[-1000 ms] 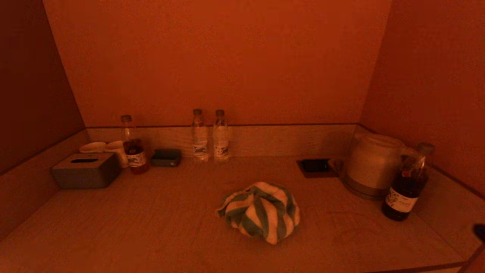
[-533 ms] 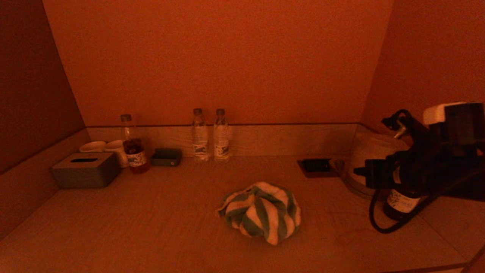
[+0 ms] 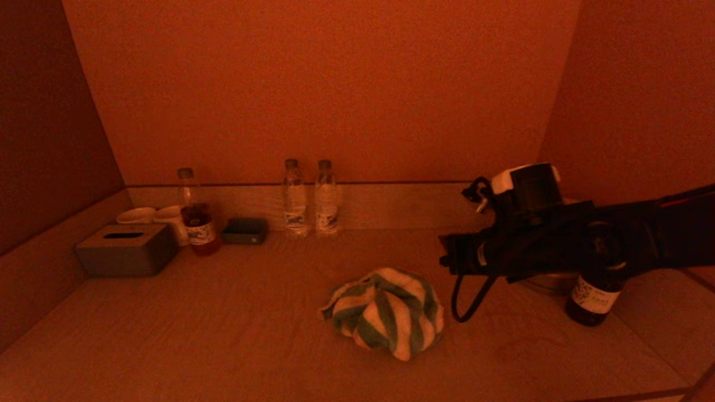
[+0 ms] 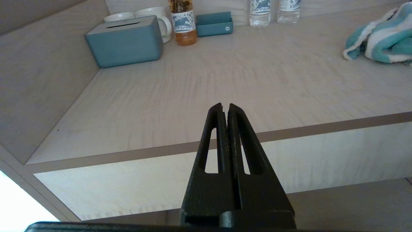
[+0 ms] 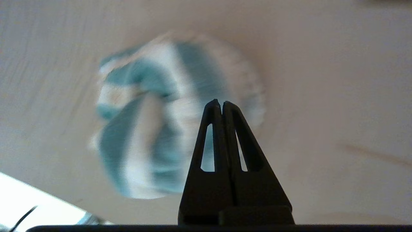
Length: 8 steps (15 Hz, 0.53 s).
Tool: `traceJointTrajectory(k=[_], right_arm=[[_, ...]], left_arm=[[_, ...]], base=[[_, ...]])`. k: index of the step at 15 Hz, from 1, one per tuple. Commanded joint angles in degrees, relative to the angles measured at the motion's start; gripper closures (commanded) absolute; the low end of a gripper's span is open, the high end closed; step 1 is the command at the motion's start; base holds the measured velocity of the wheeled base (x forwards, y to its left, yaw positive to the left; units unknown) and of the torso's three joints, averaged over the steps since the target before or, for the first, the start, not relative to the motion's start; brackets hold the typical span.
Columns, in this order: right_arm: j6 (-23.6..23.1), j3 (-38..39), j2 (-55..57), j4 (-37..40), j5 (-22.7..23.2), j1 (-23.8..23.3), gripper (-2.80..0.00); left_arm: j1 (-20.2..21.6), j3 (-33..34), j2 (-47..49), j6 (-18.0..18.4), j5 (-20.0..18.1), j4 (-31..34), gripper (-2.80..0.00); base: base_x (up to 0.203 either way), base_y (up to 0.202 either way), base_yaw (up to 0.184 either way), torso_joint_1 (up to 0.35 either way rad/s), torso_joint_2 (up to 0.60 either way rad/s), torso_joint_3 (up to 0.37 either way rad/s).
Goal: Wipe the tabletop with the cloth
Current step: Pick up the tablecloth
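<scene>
A striped green-and-white cloth (image 3: 384, 312) is seen bunched in a heap near the middle of a pale wood-grain worktop (image 3: 223, 312), with nothing touching it. The right gripper (image 3: 447, 259) is held above the worktop just to the right of the cloth and a little behind it, pointing towards it; its jaws are pressed together and hold nothing. In the right wrist view the cloth (image 5: 167, 116) is seen past the closed tips. The left gripper (image 4: 225, 108) is parked off the front edge of the worktop, well to the left of the cloth, its jaws likewise together and empty.

Far left of the cloth a grey tissue box (image 3: 125, 251) is set, with two cups (image 3: 153, 216), a tea bottle (image 3: 195, 215) and a small tray (image 3: 244, 231) beside it. Behind the cloth two water bottles (image 3: 310, 198) stand against the rim. To the right of the cloth, a dark bottle (image 3: 595, 296) is partly hidden by the right arm.
</scene>
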Motion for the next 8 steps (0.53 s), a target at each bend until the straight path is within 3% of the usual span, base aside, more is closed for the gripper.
traceJointTrajectory(k=[1,3,4,8], right_arm=[[3.1,-1.1,3.0,2.3,0.0,3.2,0.0],[3.0,-1.4,3.5,2.7,-0.1,5.0,0.0],[3.0,-1.5,3.7,2.9,-0.1,5.4,-2.8],[3.3,-0.8,4.4,3.2,-0.1,6.5,-2.8]], left_arm=[[0.0,0.0,0.0,0.0,0.0,0.0,0.0],[0.0,0.0,0.0,0.0,0.0,0.0,0.0],[0.0,0.0,0.0,0.0,0.0,0.0,0.0],[0.0,0.0,0.0,0.0,0.0,0.0,0.0]], base=[[0.0,0.0,0.0,0.0,0.0,0.0],[0.0,0.0,0.0,0.0,0.0,0.0],[0.0,0.0,0.0,0.0,0.0,0.0],[0.0,0.0,0.0,0.0,0.0,0.0]])
